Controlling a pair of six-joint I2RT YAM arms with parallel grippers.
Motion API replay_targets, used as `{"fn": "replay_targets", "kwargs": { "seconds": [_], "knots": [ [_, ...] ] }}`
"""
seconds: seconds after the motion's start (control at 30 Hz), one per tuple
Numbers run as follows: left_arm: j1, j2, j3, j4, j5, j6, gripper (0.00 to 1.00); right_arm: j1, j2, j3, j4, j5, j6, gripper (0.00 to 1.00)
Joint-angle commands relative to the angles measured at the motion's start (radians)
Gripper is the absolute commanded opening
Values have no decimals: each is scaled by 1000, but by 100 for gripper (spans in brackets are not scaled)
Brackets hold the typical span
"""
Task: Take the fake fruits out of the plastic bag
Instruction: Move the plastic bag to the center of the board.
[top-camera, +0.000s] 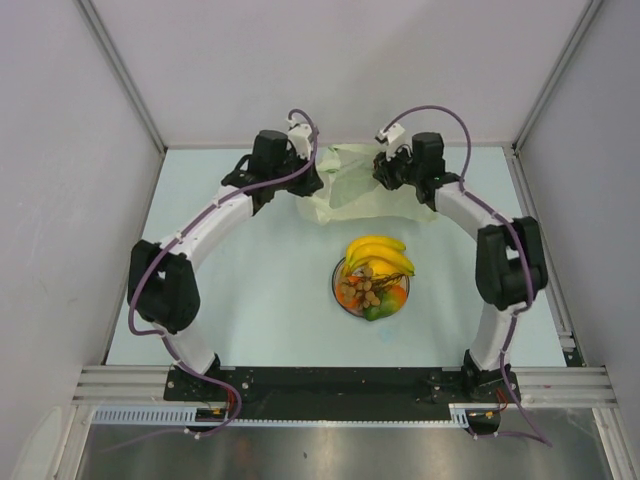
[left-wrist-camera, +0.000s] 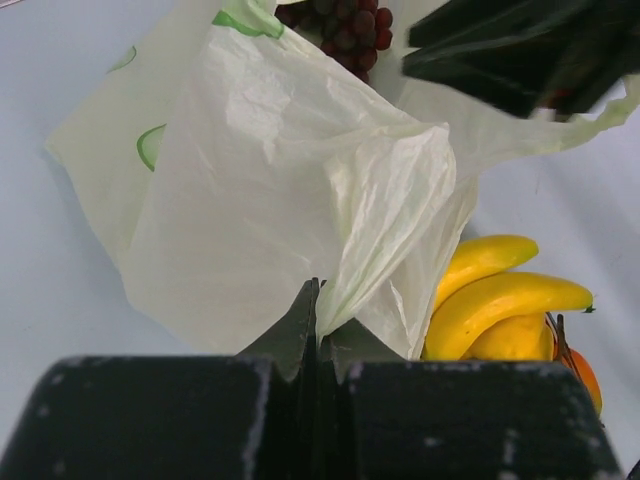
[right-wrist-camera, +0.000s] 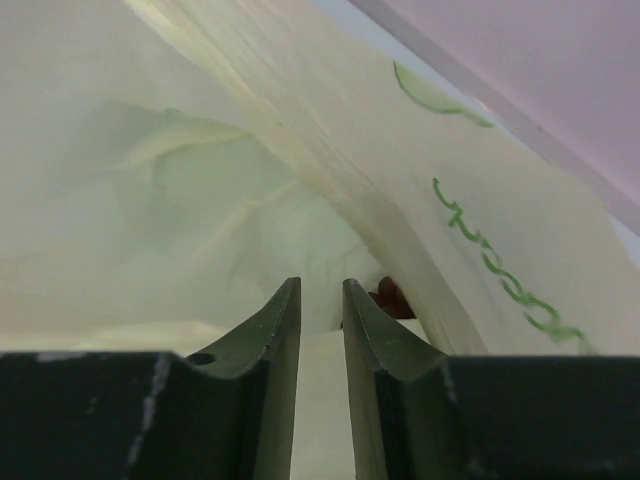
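The plastic bag (top-camera: 352, 182) lies crinkled at the back of the table between both grippers. My left gripper (left-wrist-camera: 322, 300) is shut on a fold of the plastic bag (left-wrist-camera: 290, 190) and shows in the top view (top-camera: 308, 180) at the bag's left side. A dark purple grape bunch (left-wrist-camera: 346, 26) sits in the bag's far end. My right gripper (right-wrist-camera: 321, 290) is inside the bag (right-wrist-camera: 250, 140), jaws a narrow gap apart with nothing between them, and a dark red grape (right-wrist-camera: 391, 297) lies just past its right fingertip. It is at the bag's right side (top-camera: 388, 172).
A round plate (top-camera: 340, 297) in the middle of the table holds the banana bunch (top-camera: 379, 254), a brown cluster (top-camera: 365, 286), an orange and a green fruit. The bananas (left-wrist-camera: 500, 298) lie just right of my left gripper. Grey walls enclose the table.
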Motion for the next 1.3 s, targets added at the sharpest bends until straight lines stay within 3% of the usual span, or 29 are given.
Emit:
{"fn": "replay_targets", "kwargs": {
  "seconds": [0.0,0.2,0.3,0.43,0.63,0.8,0.93,1.0,1.13,1.27],
  "knots": [
    [3,2,92,40,9,29,0,4,152,131,81,217,-69,28],
    [4,84,262,99,41,126,0,-45,310,234,264,559,-176,33],
    [4,117,334,135,87,140,1,-94,265,178,317,596,-255,33],
    [1,151,399,139,217,109,2,-182,136,43,258,604,-249,33],
    [-43,101,330,108,375,66,0,-346,-109,-164,146,564,-220,33],
    [-81,24,183,111,385,88,0,-383,-297,-261,14,449,-249,35],
    [-108,24,124,106,278,108,1,-377,-381,-306,-135,160,-185,51],
    [-121,42,118,120,271,94,1,-343,-392,-332,-159,40,-164,53],
    [-150,36,100,235,233,68,1,-271,-389,-370,-155,24,-218,54],
    [-175,41,123,287,215,32,1,-207,-362,-367,-69,131,-221,52]
  ]
}}
